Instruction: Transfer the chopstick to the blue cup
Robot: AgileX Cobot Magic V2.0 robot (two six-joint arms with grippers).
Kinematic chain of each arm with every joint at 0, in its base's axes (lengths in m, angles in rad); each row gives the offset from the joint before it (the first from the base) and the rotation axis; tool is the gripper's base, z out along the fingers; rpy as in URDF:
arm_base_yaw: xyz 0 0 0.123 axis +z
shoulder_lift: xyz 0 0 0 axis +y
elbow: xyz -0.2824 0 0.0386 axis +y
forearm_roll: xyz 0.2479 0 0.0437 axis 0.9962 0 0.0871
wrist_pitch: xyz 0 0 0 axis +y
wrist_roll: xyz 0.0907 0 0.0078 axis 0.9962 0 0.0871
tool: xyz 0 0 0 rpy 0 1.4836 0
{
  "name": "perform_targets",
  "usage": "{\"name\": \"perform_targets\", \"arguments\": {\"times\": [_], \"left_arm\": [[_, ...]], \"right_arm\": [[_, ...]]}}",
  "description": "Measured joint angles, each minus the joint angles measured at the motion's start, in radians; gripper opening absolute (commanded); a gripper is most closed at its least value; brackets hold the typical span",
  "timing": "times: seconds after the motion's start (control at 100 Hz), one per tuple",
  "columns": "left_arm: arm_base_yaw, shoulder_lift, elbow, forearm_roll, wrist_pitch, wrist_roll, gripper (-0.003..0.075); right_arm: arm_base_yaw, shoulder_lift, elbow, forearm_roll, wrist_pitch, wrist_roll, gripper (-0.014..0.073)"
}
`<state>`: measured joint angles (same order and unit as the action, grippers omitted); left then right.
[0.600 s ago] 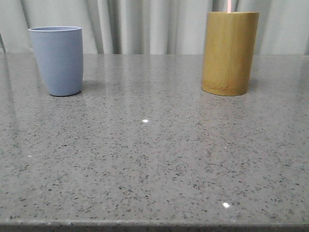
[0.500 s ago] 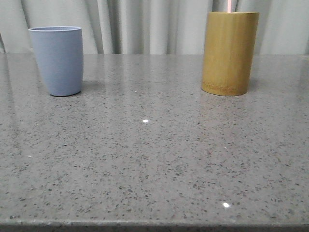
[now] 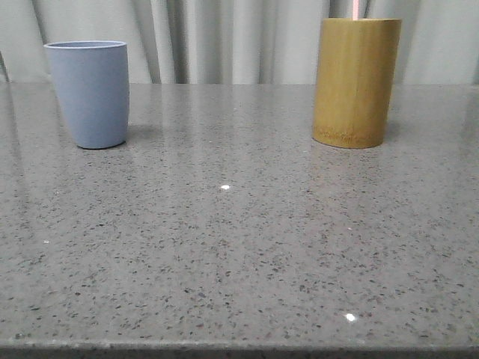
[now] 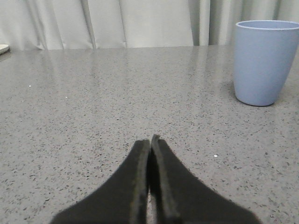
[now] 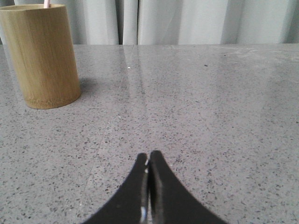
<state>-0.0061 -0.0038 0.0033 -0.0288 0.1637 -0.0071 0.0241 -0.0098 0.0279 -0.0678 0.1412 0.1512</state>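
Your chopstick (image 3: 355,8) stands in the bamboo holder (image 3: 355,82), well apart from the blue cup (image 3: 90,93). Your left gripper (image 4: 150,140) and right gripper (image 5: 149,156) are both closed on nothing, low over the table (image 3: 239,239).

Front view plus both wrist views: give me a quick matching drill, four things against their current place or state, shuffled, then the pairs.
Things:
1. chopstick
2. blue cup
3. bamboo cylinder
4. left gripper

Place or state:
A. stands on the table's left side, nothing sticking out of it
B. fingers pressed together, holding nothing
C. pink tip pokes out above the tan holder
D. stands on the table's right side

Pairs: 1-C, 2-A, 3-D, 4-B
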Motion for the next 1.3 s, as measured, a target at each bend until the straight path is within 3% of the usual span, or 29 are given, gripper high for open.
{"name": "perform_targets", "arguments": {"times": [0.74, 1.05, 1.3], "left_arm": [[0.0, 0.0, -0.003, -0.063, -0.072, 0.0, -0.0019], [0.0, 0.0, -0.117, -0.13, 0.07, 0.0, -0.0019], [0.0, 0.121, -0.314, -0.169, 0.116, 0.0, -0.0019]], "right_arm": [[0.0, 0.0, 0.0, 0.002, -0.027, 0.0, -0.0106], [0.0, 0.0, -0.165, 0.002, 0.16, 0.0, -0.0104], [0.0, 0.138, -0.358, 0.019, 0.313, 0.0, -0.0104]]}}
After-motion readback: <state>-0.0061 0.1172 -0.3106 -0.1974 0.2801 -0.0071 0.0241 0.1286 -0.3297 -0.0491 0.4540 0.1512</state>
